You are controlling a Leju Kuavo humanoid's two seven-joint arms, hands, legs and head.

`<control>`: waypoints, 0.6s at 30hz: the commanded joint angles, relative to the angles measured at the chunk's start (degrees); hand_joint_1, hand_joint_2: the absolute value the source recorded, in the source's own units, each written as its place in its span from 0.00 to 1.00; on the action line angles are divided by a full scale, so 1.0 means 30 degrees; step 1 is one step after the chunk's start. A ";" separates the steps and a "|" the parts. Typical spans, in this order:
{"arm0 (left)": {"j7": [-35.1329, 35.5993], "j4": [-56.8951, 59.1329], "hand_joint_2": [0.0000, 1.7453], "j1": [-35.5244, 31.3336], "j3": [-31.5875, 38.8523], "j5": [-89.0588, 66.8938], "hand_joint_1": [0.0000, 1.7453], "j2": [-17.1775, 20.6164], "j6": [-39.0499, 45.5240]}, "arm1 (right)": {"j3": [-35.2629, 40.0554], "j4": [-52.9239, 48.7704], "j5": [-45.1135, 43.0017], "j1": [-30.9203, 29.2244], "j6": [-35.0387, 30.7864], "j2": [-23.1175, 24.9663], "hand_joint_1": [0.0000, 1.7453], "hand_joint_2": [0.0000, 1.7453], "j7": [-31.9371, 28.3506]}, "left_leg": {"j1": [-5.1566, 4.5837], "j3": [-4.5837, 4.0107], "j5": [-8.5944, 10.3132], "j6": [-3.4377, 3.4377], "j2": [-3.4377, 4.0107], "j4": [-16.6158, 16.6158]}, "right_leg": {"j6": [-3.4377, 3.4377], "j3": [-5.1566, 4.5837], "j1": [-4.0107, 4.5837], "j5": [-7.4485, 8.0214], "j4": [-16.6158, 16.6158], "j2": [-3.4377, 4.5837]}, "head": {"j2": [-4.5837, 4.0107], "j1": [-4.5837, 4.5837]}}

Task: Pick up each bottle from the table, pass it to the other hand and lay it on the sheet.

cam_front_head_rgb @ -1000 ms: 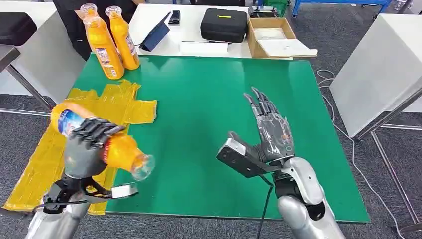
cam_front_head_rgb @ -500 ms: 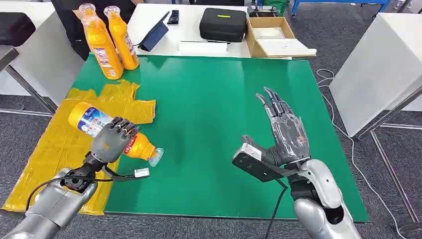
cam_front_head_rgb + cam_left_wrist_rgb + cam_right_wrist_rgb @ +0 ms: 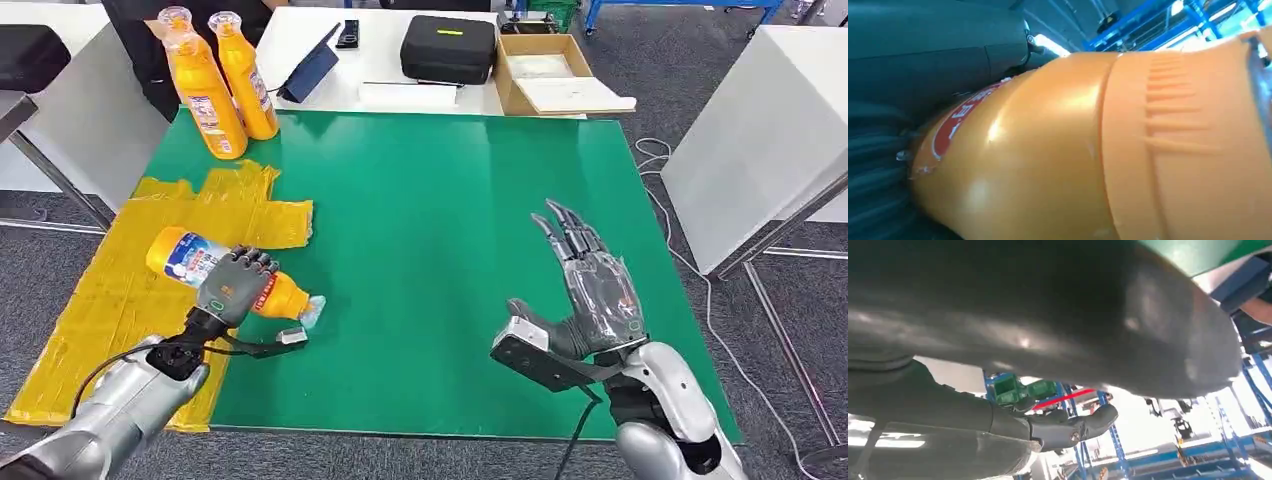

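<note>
Held on its side in the left hand [image 3: 237,285], fingers wrapped round the orange bottle [image 3: 232,279] at the yellow sheet's [image 3: 105,300] edge; right hand [image 3: 592,290] spread, holding nothing. Probably rigid, smooth, slippery plastic; best gripped mid-body, clear of the narrow neck

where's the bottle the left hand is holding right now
In the head view, the bottle lies on its side in the left hand, at the yellow sheet's edge, cap over the green table.

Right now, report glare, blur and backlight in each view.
Head view: sharp, soft ceiling glare on the green table. Left wrist view: bottle too close, blurred, with bright highlights. Right wrist view: left robot hand's counterpart, the right robot hand, dark, blurred against blown-out background.
</note>
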 commanded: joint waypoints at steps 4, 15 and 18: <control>0.0064 0.2128 1.00 -0.1305 0.0603 -0.0046 1.00 -0.1084 -0.0164 | 0.0483 0.0360 -0.0002 0.0082 -0.0151 -0.0476 0.00 0.00 0.0025 | 0.0030 0.0036 -0.0016 -0.0078 -0.0080 0.0001 | -0.0034 0.0043 0.0016 -0.0025 -0.0003 -0.0011 | 0.0000 -0.0007; 0.0237 0.1650 0.00 -0.1614 0.1520 -0.0308 0.00 -0.1959 -0.2837 | 0.0344 0.0052 0.0763 0.0491 0.0035 0.0208 0.00 0.00 0.0425 | 0.0031 0.0009 -0.0006 -0.0058 -0.0068 0.0004 | -0.0026 0.0018 0.0016 -0.0016 -0.0003 -0.0020 | 0.0000 -0.0007; -0.0442 -0.0683 0.00 -0.0872 0.2553 -0.0221 0.00 -0.1637 -0.3660 | -0.0146 -0.0646 0.1291 0.0739 0.0571 0.0642 0.00 0.00 0.0634 | 0.0038 0.0038 -0.0023 -0.0095 -0.0111 0.0009 | -0.0046 0.0056 0.0017 -0.0040 0.0006 -0.0030 | 0.0000 0.0000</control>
